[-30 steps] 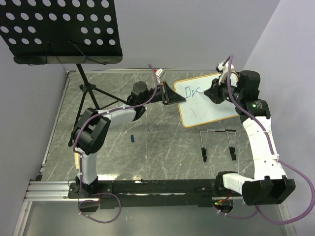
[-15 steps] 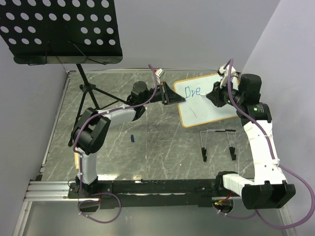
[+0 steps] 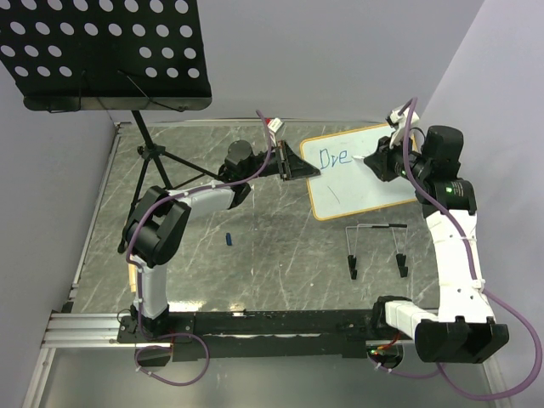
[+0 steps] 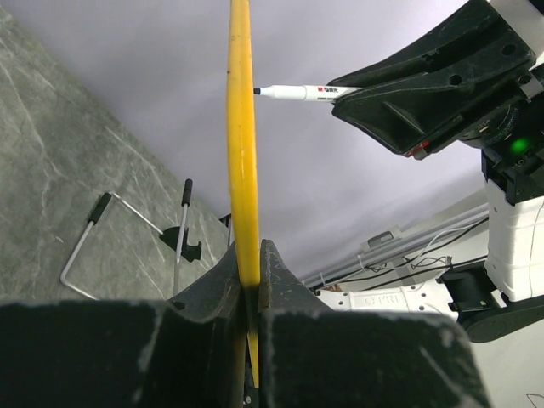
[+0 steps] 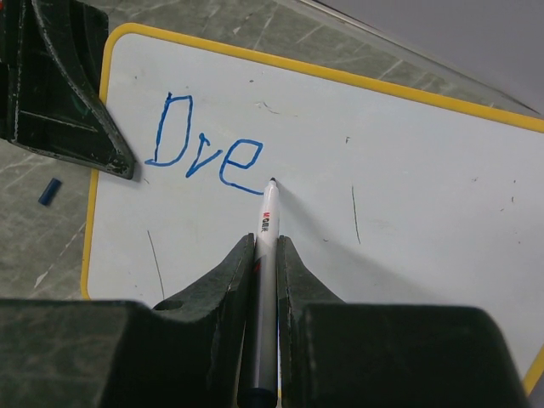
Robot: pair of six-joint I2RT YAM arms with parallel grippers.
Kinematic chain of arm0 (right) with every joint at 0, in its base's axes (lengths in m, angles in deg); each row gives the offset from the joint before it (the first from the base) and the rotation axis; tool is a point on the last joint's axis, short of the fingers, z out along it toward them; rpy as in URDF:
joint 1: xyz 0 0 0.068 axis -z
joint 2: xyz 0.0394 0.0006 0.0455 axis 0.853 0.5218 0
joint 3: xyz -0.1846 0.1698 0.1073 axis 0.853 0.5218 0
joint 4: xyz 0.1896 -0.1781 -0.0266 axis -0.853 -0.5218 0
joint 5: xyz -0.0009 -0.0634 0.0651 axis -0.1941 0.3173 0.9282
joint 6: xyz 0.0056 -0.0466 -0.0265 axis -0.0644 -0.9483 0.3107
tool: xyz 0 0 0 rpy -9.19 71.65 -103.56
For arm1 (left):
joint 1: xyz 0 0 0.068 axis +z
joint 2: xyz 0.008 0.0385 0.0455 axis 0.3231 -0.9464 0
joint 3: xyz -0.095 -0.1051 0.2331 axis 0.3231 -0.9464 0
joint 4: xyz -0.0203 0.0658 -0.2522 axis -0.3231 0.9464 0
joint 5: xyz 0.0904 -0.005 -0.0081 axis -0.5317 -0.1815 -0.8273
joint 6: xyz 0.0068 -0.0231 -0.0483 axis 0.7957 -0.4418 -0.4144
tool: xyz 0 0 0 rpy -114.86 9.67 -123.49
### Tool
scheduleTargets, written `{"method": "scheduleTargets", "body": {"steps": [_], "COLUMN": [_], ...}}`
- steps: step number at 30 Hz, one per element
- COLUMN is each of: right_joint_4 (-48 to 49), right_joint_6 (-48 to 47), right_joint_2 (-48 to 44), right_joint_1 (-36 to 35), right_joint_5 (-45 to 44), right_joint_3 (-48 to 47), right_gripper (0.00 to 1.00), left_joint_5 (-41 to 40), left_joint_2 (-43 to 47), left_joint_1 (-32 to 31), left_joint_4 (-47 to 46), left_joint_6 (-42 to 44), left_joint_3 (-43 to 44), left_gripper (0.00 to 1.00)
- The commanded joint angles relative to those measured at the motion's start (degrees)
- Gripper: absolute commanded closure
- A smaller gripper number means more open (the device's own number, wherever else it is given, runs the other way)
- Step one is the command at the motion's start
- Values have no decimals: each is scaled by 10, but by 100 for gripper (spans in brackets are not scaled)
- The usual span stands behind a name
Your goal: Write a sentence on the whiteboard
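Far left, black music stand, not in play; small blue cap lies on the table near the left arm. Left claw is clamped tight on the left edge of the whiteboard, pinning it at the far right of the table. In the left wrist view the frame shows edge-on between the closed jaws. The sentence so far reads "Dre" in blue, top left of the board. Change: a second ago the third letter was unfinished under the right arm; now the "e" is complete and the right claw has shifted right. It is closed hard on the marker, whose tip sits at the end of the "e" tail. So three letters are done and the next is probably about to start; most of the sentence is still to write. A wire easel stands near the board, unused. Hard to tell: whether the tip is pressing or just off the surface, and whether the board's near edge rests on the table or is lifted. From above the tip shows past the right claw. A few faint grey strokes on the board, unreadable.
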Motion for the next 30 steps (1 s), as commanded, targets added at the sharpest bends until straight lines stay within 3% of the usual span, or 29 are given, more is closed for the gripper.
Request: {"method": "scheduleTargets", "body": {"steps": [1,30], "right_joint_4": [31,20], "right_joint_6": [9,4], "right_joint_2": [2,34], "right_joint_1": [4,4], "right_joint_5": [-11,45], "right_joint_3": [-20,-8], "right_gripper": [100,100], "left_joint_5": [5,6], "left_joint_2": [32,23], "left_joint_1": [2,1], "left_joint_4": [-84,-81], "left_joint_6": [-10,-11], "left_joint_3": [20,35], "left_gripper": [99,99]}}
